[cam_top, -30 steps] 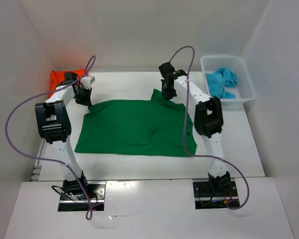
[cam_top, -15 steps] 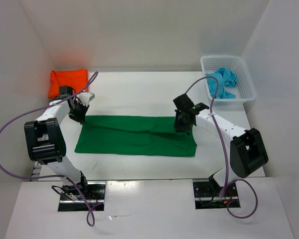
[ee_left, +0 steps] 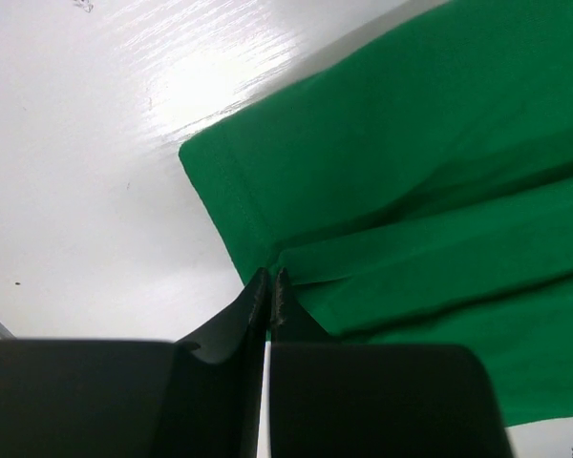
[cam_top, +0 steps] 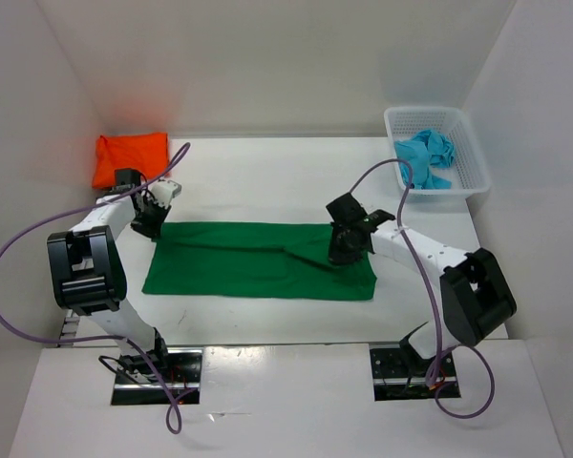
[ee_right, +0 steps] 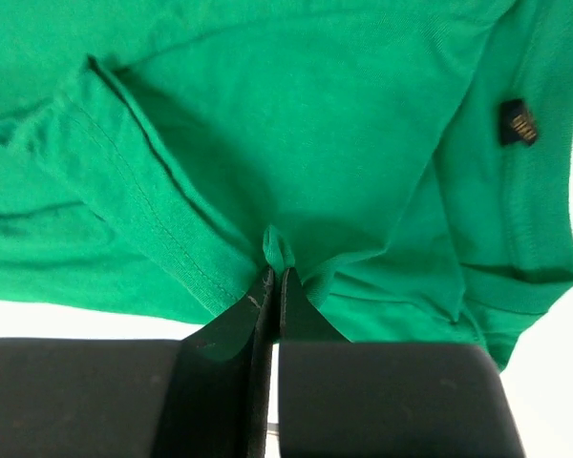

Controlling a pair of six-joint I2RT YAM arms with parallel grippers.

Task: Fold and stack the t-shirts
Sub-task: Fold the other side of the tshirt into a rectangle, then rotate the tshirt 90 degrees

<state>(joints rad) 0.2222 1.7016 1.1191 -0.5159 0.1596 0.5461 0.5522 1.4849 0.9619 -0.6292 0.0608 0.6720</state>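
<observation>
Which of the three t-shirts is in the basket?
The blue t-shirt, crumpled in the white basket. The orange t-shirt and the green t-shirt lie on the table.

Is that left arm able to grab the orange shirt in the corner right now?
Probably not yet: the left arm has its jaws shut on the green shirt. The orange shirt lies close behind it with only bare table between, so once it lets go, likely yes.

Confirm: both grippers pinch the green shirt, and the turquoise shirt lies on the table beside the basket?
No: the turquoise shirt lies inside the basket, per the top view. Left gripper and right gripper do pinch the green shirt.
</observation>
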